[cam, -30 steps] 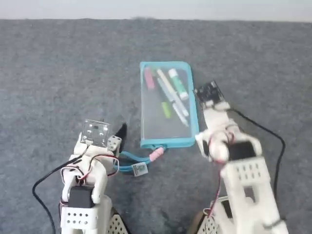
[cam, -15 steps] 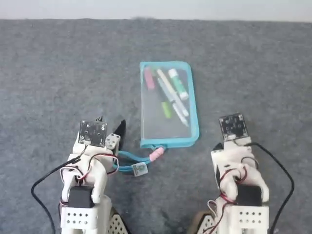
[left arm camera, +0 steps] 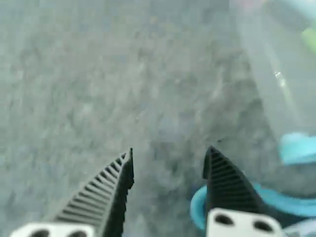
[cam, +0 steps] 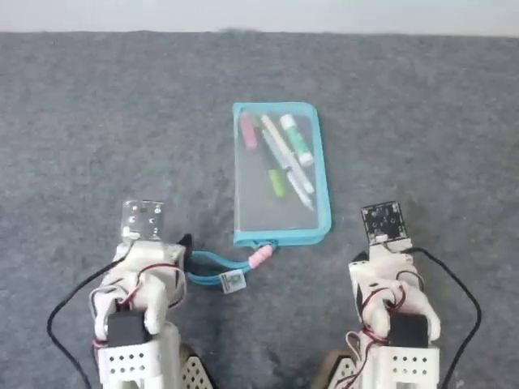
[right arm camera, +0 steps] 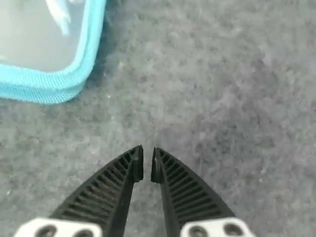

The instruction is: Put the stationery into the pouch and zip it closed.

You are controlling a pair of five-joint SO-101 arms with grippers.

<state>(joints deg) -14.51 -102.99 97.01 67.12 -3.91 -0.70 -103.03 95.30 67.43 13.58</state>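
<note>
The left gripper [left arm camera: 170,158] stands wide open with nothing between its ribbed black fingers [left arm camera: 111,185]. It is low over the grey felt-like table cover [cam: 81,121]. A turquoise fabric wrist strap [left arm camera: 200,210] curls just beside one finger, and I cannot tell whether it touches.

The right gripper [right arm camera: 147,163] is all but closed, a hairline gap between the tips, and it grasps nothing. Bare grey cover lies under it.

In the high view both arms sit at the near edge, the left arm [cam: 142,271] at about 7 o'clock on the table and the right arm [cam: 391,284] at about 5 o'clock. The clear plastic pouch with a turquoise zip border [cam: 258,207] lies flat between and beyond them. It is at 1 o'clock from the left arm and 11 o'clock from the right.

Inside it, toward its far end, lie a pink marker [cam: 248,130], a white pen [cam: 276,146], a green-and-white stick [cam: 297,139] and a short green highlighter [cam: 277,183].

The strap runs from the pouch's near left corner toward 7 o'clock, with a pink end piece [cam: 259,258] and a small white tag [cam: 233,280]. Whether the zip is fully shut cannot be made out.
</note>
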